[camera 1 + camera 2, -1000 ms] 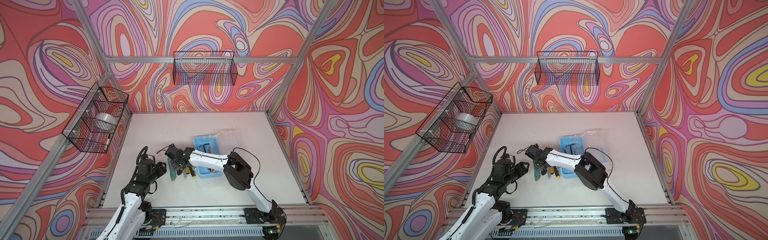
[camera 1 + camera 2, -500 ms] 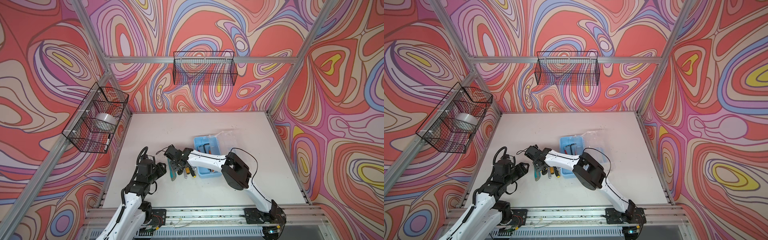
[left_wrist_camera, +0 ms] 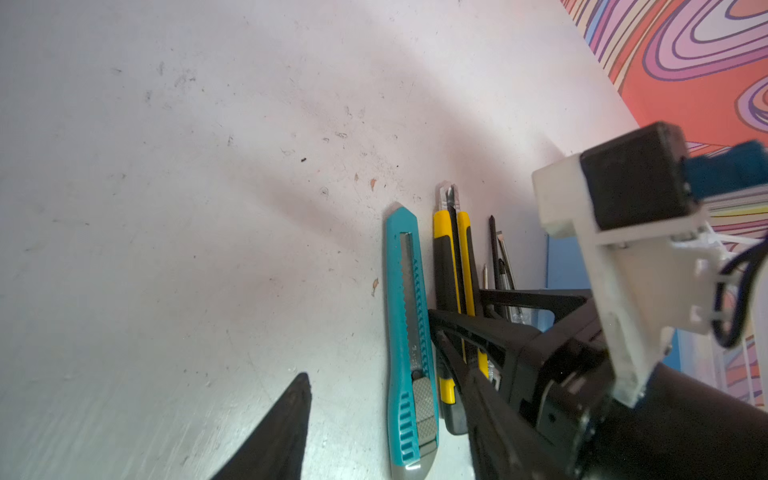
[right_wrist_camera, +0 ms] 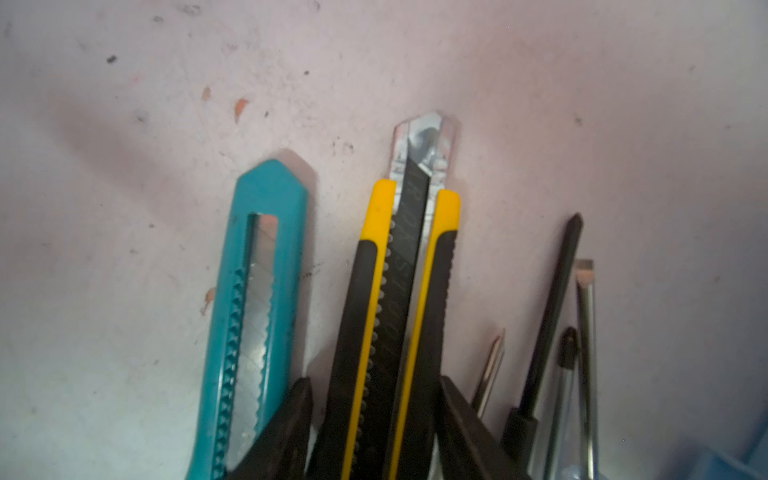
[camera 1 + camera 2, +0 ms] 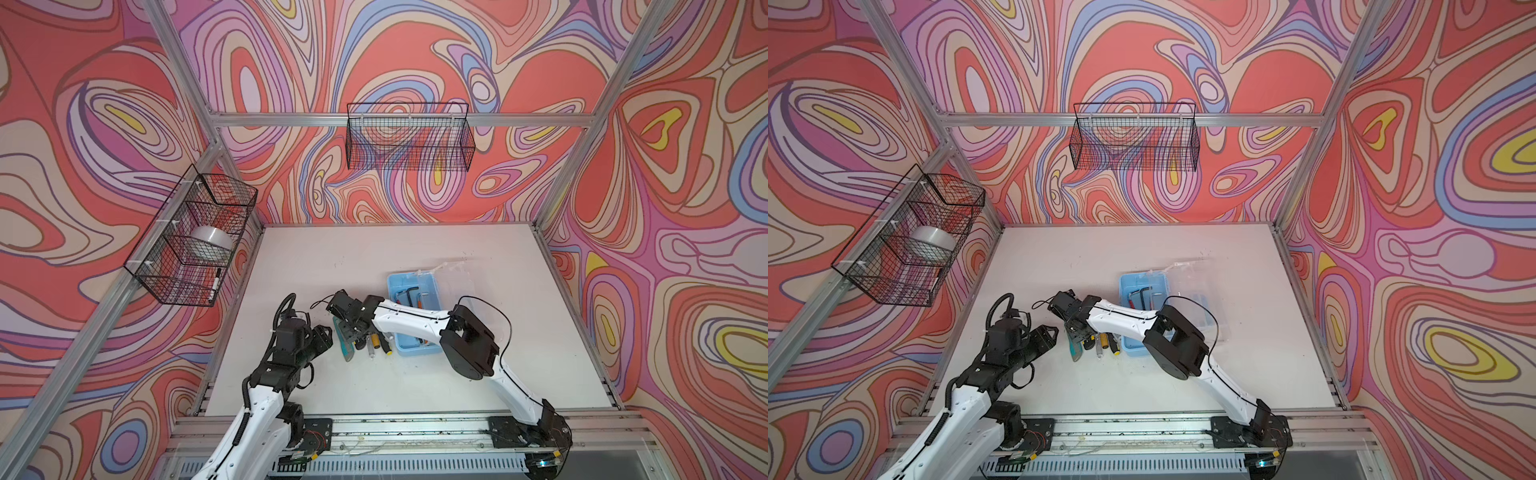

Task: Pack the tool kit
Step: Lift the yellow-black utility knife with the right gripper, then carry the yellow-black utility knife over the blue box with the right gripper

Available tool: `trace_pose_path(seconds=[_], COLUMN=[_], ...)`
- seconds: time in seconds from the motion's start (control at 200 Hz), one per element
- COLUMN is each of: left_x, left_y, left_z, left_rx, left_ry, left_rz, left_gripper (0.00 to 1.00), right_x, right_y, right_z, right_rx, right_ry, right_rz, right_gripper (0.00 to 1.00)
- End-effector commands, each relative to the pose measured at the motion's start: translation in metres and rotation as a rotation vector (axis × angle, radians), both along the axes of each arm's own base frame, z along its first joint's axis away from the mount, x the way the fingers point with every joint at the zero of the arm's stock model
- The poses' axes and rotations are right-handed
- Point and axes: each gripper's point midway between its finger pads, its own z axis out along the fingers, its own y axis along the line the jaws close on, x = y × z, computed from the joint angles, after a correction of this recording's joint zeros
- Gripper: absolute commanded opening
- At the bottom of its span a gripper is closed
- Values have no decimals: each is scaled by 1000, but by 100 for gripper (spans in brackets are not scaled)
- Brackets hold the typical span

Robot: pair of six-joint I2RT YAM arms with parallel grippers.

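Right wrist view: right pincer (image 4: 374,386) astride yellow utility knife (image 4: 399,291), grip unclear. Left pincer (image 5: 327,336) parted, empty. Blue case (image 5: 392,286) holding hex keys (image 5: 409,293).

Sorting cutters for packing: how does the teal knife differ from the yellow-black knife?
The teal knife has a plain plastic tip; the yellow-black knife ends in bare metal. The right gripper straddles the yellow-black knife; the teal knife lies outside its jaws. Both lie flat, side by side.

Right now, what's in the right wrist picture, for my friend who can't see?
The right gripper straddles a yellow-and-black utility knife on the white table. A teal utility knife lies beside it, thin screwdrivers on its other side.
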Motion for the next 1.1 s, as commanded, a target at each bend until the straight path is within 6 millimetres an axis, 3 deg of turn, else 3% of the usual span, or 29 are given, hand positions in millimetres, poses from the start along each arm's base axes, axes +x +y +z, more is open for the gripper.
trace_pose_path(seconds=[0.0, 0.16, 0.396, 0.616, 0.741, 0.906, 1.097], left_x=[-3, -2, 0, 0, 1, 4, 4], left_y=[4, 4, 4, 5, 4, 3, 5], left_z=[-7, -6, -4, -3, -2, 0, -3], left_rx=[15, 16, 19, 22, 19, 22, 38], left_ry=[21, 20, 20, 20, 19, 19, 27], left_rz=[7, 7, 8, 6, 5, 0, 0], left_gripper=[59, 59, 59, 59, 59, 59, 59], right_x=[-4, -3, 1, 6, 10, 16, 25], right_y=[-3, -2, 1, 1, -9, -47, -133], right_z=[-12, -4, 19, 59, 86, 130, 169], right_rx=[-38, -21, 26, 111, 142, 170, 165], right_ry=[17, 6, -32, -87, -123, -182, -231], right_rz=[6, 0, -16, -32, -55, -121, -258], right_gripper=[46, 39, 36, 36, 35, 35, 35])
